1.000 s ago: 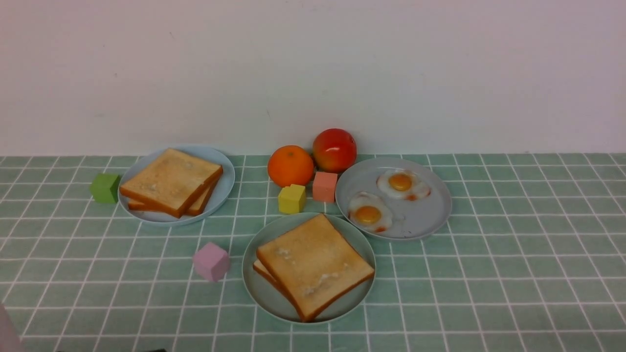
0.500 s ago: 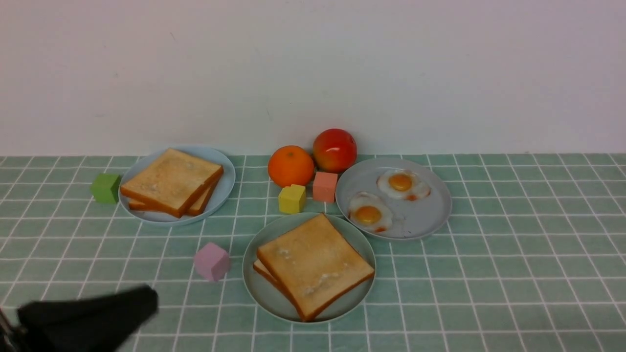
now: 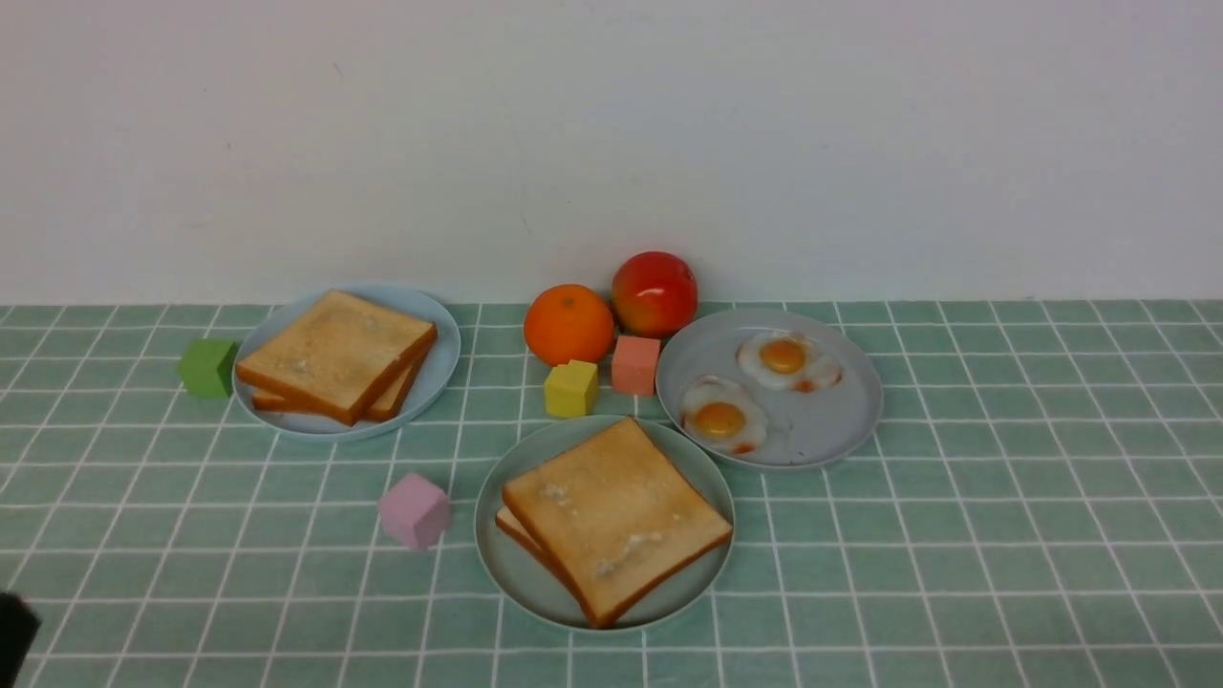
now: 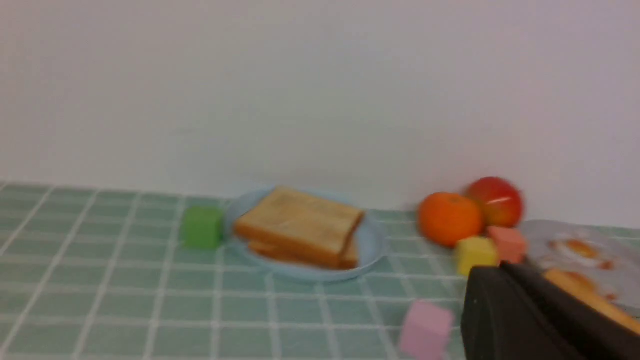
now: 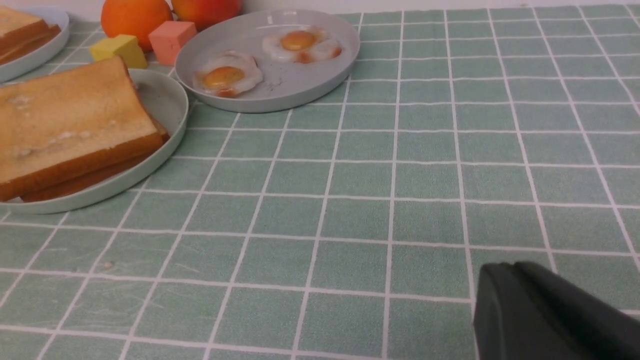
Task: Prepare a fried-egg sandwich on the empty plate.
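We see two square golden-brown toast slices [image 3: 611,517] stacked on the round pale mint-green plate [image 3: 511,564] near the front middle of the green-checked worktop [image 3: 1003,535]; no egg shows between them. Behind it to the right, touching its rim, a grey-blue plate [image 3: 831,420] carries two white fried eggs with orange yolks [image 3: 722,416]. A light-blue plate [image 3: 435,368] at the back left holds two more toast slices [image 3: 334,355]. Our left claw [image 4: 500,280] is pinched fully together and carries nothing, high above the near left edge. Our right claw [image 5: 502,280] hangs over bare cloth, well apart from the plates; its jaws are nearly shut.
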Controlling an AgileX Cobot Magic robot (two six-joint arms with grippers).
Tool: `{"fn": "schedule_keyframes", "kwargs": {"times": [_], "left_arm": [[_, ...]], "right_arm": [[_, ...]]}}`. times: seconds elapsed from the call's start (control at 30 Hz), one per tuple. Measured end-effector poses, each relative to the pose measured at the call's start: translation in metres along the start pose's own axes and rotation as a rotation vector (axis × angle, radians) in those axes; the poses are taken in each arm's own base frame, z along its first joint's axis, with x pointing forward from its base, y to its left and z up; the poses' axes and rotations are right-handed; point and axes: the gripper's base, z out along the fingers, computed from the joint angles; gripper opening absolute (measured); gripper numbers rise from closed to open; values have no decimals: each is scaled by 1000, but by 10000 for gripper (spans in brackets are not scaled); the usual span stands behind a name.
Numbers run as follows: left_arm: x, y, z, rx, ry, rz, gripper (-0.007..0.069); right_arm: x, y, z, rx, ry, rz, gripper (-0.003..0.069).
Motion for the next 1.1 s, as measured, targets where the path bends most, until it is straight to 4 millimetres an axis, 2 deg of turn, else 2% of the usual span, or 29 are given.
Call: {"fn": "schedule_keyframes", "kwargs": {"times": [0.07,0.2,0.23,0.3,1.1], "left_arm": [[4,4,-2,-60,22,-7,-13],[19,10,-6,-158,169,-29,-13],[28,11,-8,-185,264,-44,-13],[32,12,-9,-196,306,-53,-13],[34,9,-9,-149,324,-145,-13]], "right_arm": [[0,0,0,0,0,0,32],[0,0,0,0,0,0,36],[0,0,0,0,0,0,38],[0,0,0,0,0,0,41],[0,0,0,0,0,-1,75]]}}
